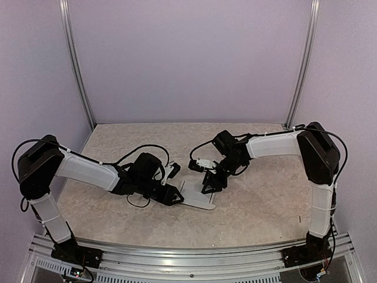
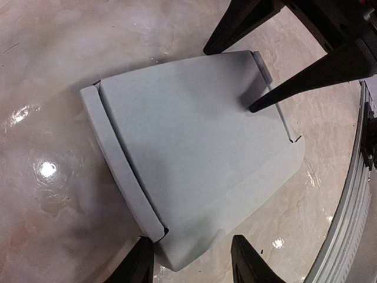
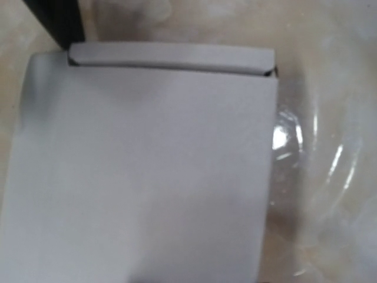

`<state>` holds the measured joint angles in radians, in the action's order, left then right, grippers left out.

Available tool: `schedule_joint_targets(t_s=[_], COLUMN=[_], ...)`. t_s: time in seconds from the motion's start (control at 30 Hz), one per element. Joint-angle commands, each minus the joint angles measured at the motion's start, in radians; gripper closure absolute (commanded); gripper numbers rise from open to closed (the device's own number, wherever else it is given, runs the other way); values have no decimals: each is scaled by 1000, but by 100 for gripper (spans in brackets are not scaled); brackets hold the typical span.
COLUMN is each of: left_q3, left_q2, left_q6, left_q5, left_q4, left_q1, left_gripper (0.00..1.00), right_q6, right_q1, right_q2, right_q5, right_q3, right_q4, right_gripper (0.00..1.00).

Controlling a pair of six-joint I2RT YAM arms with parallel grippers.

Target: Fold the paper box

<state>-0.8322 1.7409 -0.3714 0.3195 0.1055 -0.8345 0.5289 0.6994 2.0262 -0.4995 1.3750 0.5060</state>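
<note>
Folding seems at a late step: the pale grey-white thin-card paper box (image 2: 194, 147) lies flat on the table (image 1: 259, 200), one corner inside the spread left gripper (image 2: 191, 259), its far edge beneath the spread right gripper (image 1: 212, 188); next its front flap needs folding down and tucking in.

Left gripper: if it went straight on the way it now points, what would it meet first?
The paper box: its near corner lies right ahead of the left gripper, between its spread fingers. Whether they would ride over the card or push it, I can't tell.
</note>
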Motion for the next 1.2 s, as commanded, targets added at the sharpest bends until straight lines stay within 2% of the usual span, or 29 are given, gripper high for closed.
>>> schedule_joint_targets(t_s=[0.0, 0.27, 0.67, 0.83, 1.0, 1.17], left_q3=[-50, -108, -165, -156, -153, -156], left_q2=[42, 51, 106, 110, 96, 79], left_q6=[-11, -30, -89, -162, -210, -240], left_q5=[54, -33, 141, 226, 296, 353], left_q4=[-27, -174, -178, -161, -151, -138], left_q1=[-1, -14, -8, 14, 30, 37], left_gripper=[56, 56, 66, 68, 77, 77], right_q6=[-30, -45, -61, -68, -69, -70], right_q1=[3, 3, 4, 3, 3, 2], right_q2=[58, 78, 89, 93, 97, 95], right_q5=[-26, -4, -5, -11, -13, -17], right_q3=[-19, -37, -39, -39, -38, -36], right_q4=[24, 19, 18, 17, 18, 19], right_gripper=[53, 57, 57, 57, 57, 57])
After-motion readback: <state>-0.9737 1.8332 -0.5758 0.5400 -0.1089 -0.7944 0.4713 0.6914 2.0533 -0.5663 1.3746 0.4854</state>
